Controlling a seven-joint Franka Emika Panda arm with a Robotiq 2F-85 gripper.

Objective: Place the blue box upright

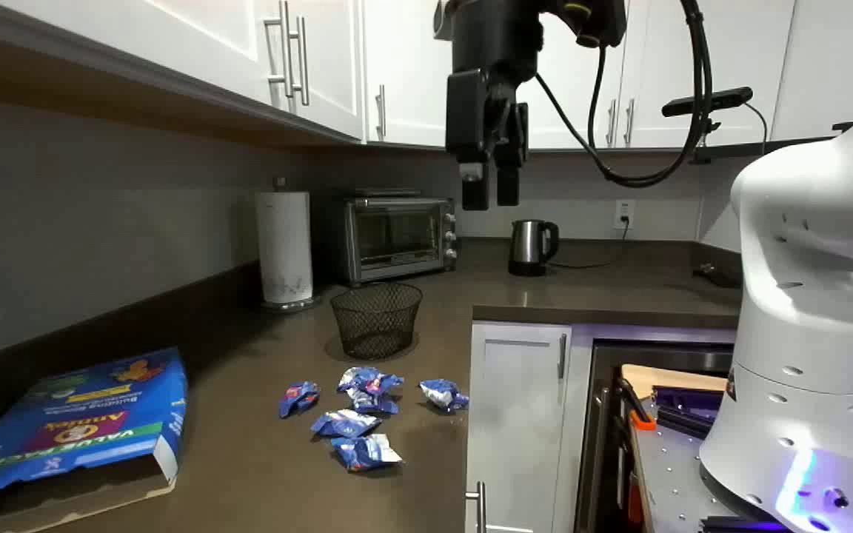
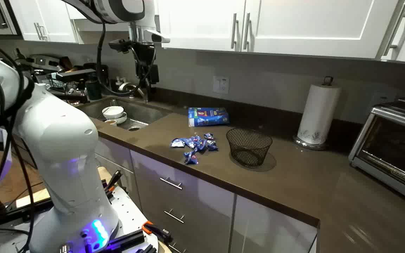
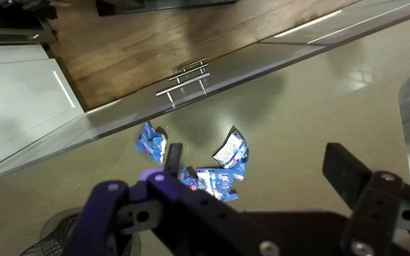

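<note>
The blue box (image 1: 82, 422) lies flat on its broad side on the dark counter near the back wall. Its printed face is up, and its open end with a brown inner flap faces the camera in this exterior view. The blue box (image 2: 208, 117) also shows between the sink and the basket. It is out of the wrist view. My gripper (image 1: 492, 194) hangs high above the counter, pointing down, well apart from the box; it also shows in an exterior view (image 2: 148, 80). In the wrist view the gripper's fingers (image 3: 253, 156) stand wide apart with nothing between them.
Several blue-white snack packets (image 1: 367, 389) lie on the counter (image 1: 249, 474) near its front edge. A black wire basket (image 1: 377, 322), a paper towel roll (image 1: 285, 248), a toaster oven (image 1: 397, 233) and a kettle (image 1: 530, 248) stand beyond. A sink (image 2: 142, 116) holds bowls. Cabinets (image 2: 294, 28) hang above.
</note>
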